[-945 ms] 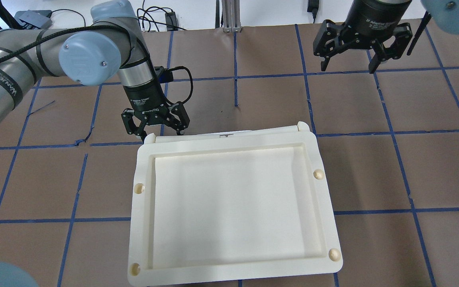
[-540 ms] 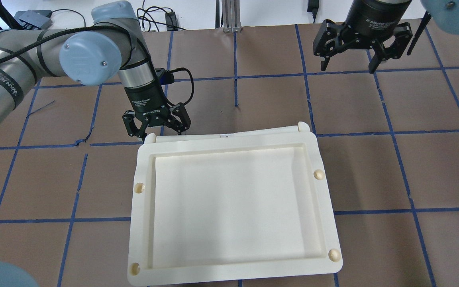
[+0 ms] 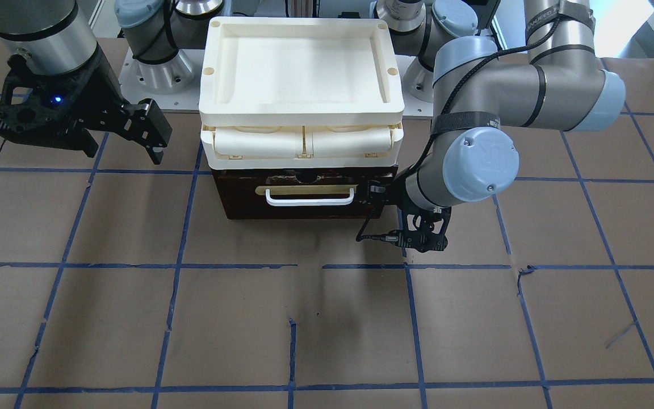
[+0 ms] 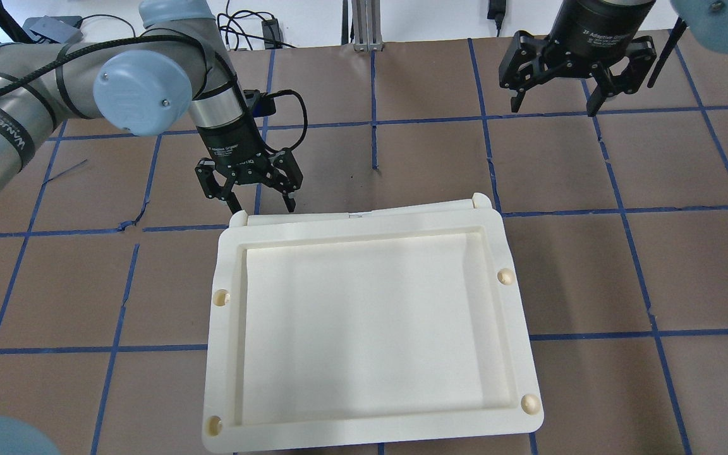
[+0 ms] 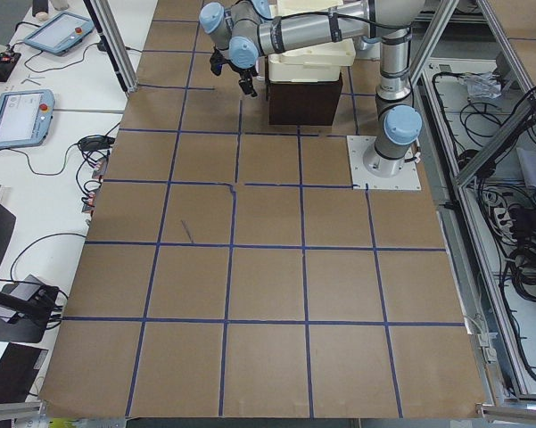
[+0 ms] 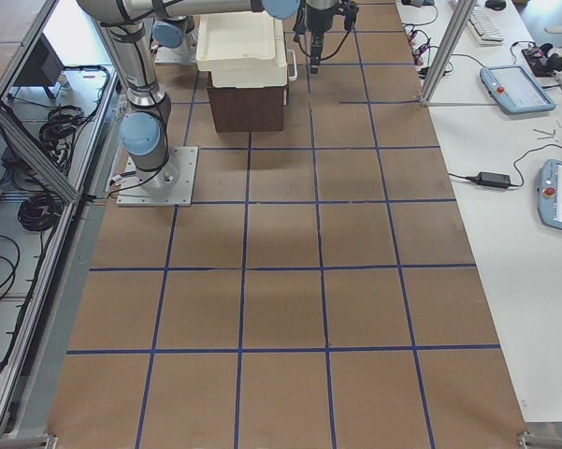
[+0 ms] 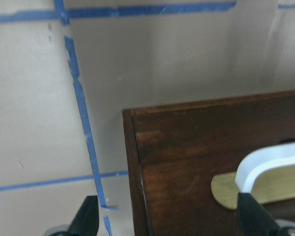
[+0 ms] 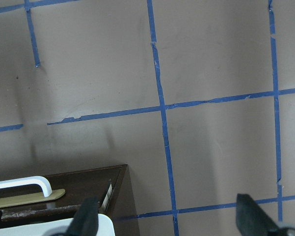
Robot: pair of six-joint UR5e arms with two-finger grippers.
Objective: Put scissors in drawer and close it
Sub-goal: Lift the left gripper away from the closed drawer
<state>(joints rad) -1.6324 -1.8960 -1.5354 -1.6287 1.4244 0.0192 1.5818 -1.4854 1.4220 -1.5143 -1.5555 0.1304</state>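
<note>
The drawer point(image 3: 236, 196) sits shut under the cream tray unit, showing its dark brown front, brass plate and white bar handle point(image 3: 310, 199). The scissors are out of view in every frame. My left gripper point(image 4: 263, 207) hangs open just in front of the drawer's corner on my left side, with nothing between its fingers. The left wrist view looks down on that corner of the drawer front point(image 7: 196, 157) and one end of the handle point(image 7: 270, 162). My right gripper point(image 4: 552, 109) is open and empty, high above the table beyond the drawer's other side.
The cream plastic tray unit point(image 4: 228, 316) stands on top of the drawer cabinet and hides it from overhead. A black cable loops from the left wrist point(image 4: 297, 117). Brown table paper with blue tape lines point(image 3: 304, 318) stretches in front of the drawer.
My left gripper has drawn back a little from the drawer front, away from the robot, still open. The right gripper has not moved.
</note>
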